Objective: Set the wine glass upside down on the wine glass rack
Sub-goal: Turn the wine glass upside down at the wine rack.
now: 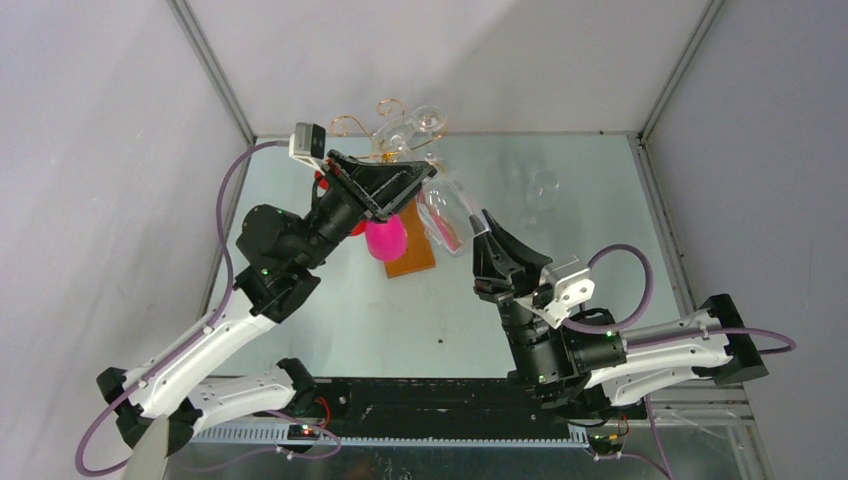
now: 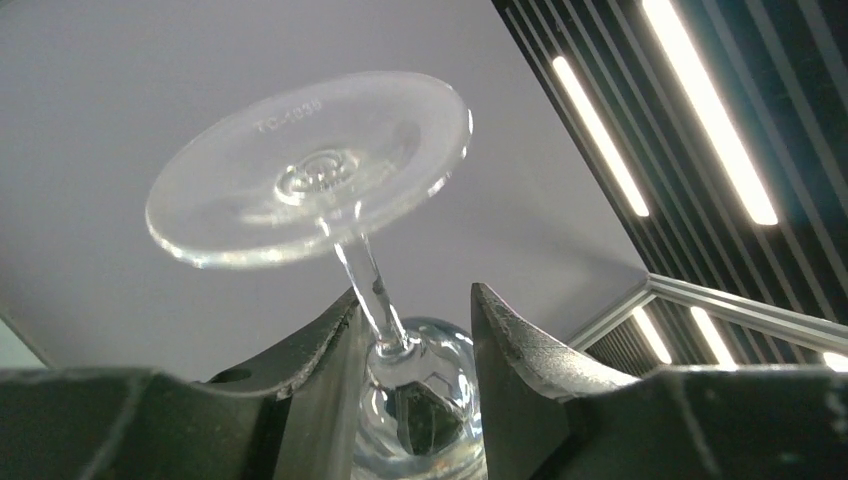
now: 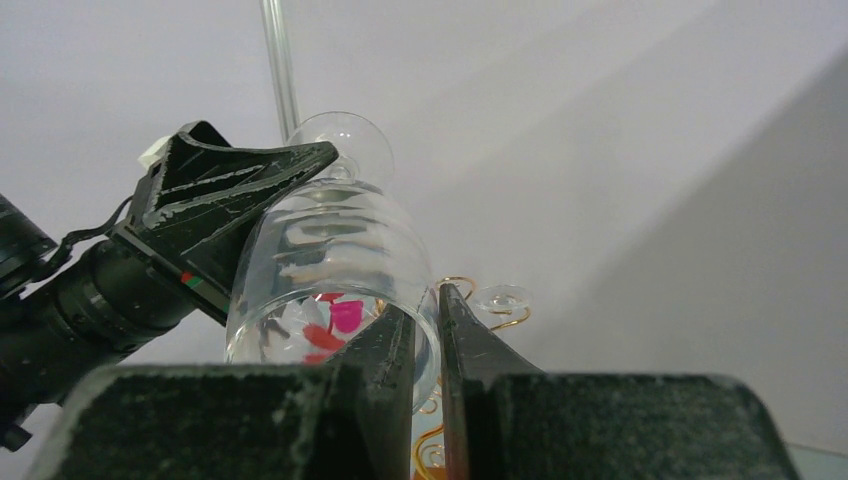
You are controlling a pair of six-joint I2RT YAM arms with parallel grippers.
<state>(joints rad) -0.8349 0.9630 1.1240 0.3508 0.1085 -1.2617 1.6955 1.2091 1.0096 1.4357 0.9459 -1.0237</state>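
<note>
From the overhead camera I see the left arm reaching to the far middle of the table. The left gripper is up by the wine glass rack, whose gold scrolls rise at the far edge above its brown base. The wine glass hangs in the air between my two arms, just right of the rack. Its bowl is toward the right gripper and its foot is up among the scrolls. A pink object sits on the near-left part of the base. Another clear glass shows faintly on the far right of the table.

On the left wrist camera the glass is foot-up, with the round foot overhead. The stem runs down between my fingers to the top of the bowl. The jaws stand partly apart on either side of that junction. I cannot tell whether they press on the glass.

On the right wrist camera my jaws are drawn narrow and pinch the rim of the bowl, with the glass wall between them. The left gripper's dark finger lies against the upper bowl near the stem. Gold wire of the rack shows just behind the rim.
</note>
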